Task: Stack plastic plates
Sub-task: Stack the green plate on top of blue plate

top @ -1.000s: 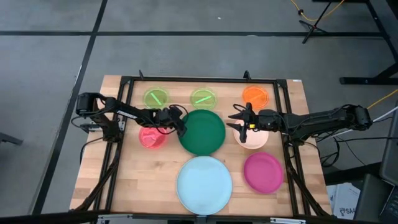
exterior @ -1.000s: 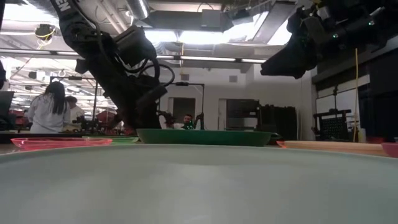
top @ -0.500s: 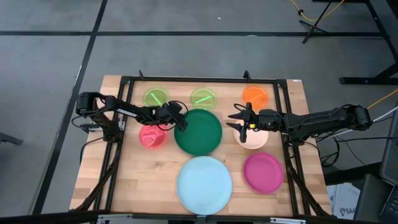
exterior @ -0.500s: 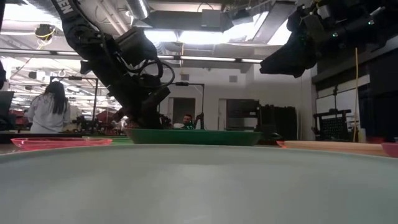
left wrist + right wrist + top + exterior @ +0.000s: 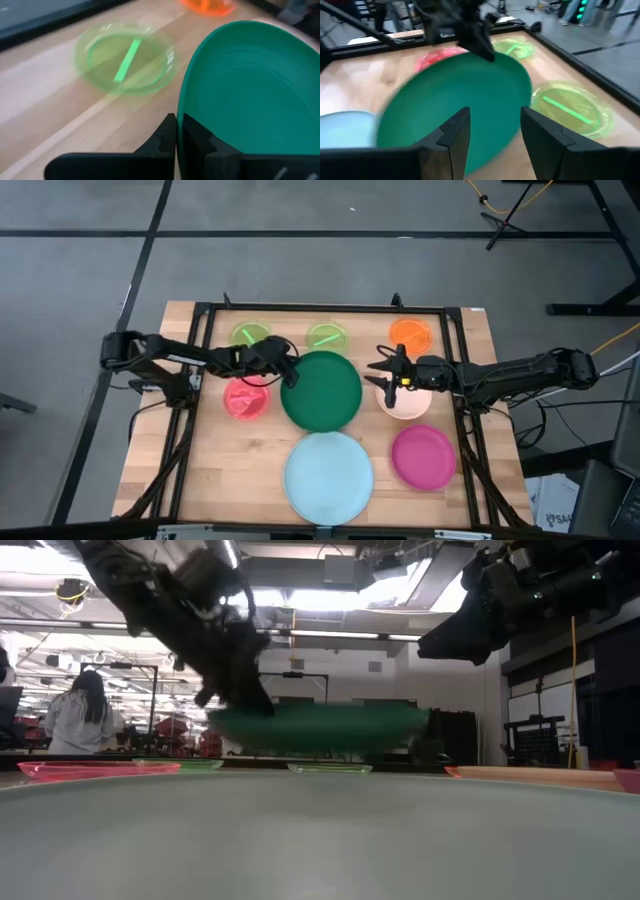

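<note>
left gripper (image 5: 288, 372) pinches green plate (image 5: 322, 392) by rim, raised off table to clear neighbours | right gripper (image 5: 382, 373) spread, waiting above cream plate (image 5: 408, 404)

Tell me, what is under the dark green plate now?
The dark green plate hangs in the air, gripped at its rim by the left end effector. In the low view, only open space and a lime green plate behind show beneath it.

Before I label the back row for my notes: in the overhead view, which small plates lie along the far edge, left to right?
Lime green plate → second lime green plate → orange plate.
</note>
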Robot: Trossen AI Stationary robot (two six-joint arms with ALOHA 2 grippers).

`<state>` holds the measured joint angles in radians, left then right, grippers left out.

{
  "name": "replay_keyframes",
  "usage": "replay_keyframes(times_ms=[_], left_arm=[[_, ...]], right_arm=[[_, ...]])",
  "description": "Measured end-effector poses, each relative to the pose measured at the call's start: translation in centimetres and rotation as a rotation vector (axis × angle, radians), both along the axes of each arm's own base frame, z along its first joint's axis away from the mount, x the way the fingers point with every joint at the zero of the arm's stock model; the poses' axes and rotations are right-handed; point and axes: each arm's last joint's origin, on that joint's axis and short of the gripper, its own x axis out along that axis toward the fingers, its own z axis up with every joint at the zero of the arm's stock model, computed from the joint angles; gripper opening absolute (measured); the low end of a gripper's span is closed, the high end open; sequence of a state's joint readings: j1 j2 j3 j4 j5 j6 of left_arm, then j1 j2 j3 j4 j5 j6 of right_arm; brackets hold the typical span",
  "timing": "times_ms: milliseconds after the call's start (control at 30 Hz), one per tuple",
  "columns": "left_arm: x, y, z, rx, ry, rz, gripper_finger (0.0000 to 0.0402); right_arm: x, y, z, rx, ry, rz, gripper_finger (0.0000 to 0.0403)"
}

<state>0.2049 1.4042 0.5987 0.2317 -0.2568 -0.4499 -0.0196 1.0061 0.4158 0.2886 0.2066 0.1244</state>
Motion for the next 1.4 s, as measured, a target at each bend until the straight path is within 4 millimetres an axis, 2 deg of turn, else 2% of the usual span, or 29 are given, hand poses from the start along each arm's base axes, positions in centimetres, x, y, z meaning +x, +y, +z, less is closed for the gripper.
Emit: replay_keyframes(times_ms=[200, 333, 500, 733, 833, 1067, 1200, 1400], left_arm=[[-0.8, -1.7, 2.6, -0.008, -0.093, -0.116, 0.0006], [-0.6, -3.6, 3.2, -0.045, -0.127, -0.249, 0.0006], [-0.1, -6.8, 2.7, -0.083, -0.124, -0.373, 0.0006], [1.6, -10.7, 0.1, -0.096, -0.129, -0.450, 0.0006], [2.5, -12.0, -1.4, -0.101, -0.128, -0.487, 0.0006], [5.6, -14.7, -3.3, -0.076, -0.060, -0.553, 0.0007], [6.5, -14.7, -4.0, -0.068, 0.007, -0.550, 0.0017], [6.5, -14.4, -4.3, -0.072, 0.041, -0.537, 0.0022]], right_arm=[[0.2, -0.1, 0.6, -0.011, -0.017, -0.033, 0.0168], [0.4, 0.2, 1.3, 0.043, -0.047, 0.043, 0.0168], [0.6, 0.5, 2.2, 0.091, -0.081, 0.117, 0.0168], [0.6, 2.4, 2.3, 0.094, -0.083, 0.211, 0.0168], [0.5, 3.6, 2.2, 0.118, -0.075, 0.258, 0.0168], [0.6, 7.7, 1.1, 0.130, -0.034, 0.369, 0.0168], [0.6, 10.2, -0.3, 0.149, 0.036, 0.462, 0.0168], [-0.5, 14.1, -2.3, 0.204, 0.151, 0.618, 0.0168]])
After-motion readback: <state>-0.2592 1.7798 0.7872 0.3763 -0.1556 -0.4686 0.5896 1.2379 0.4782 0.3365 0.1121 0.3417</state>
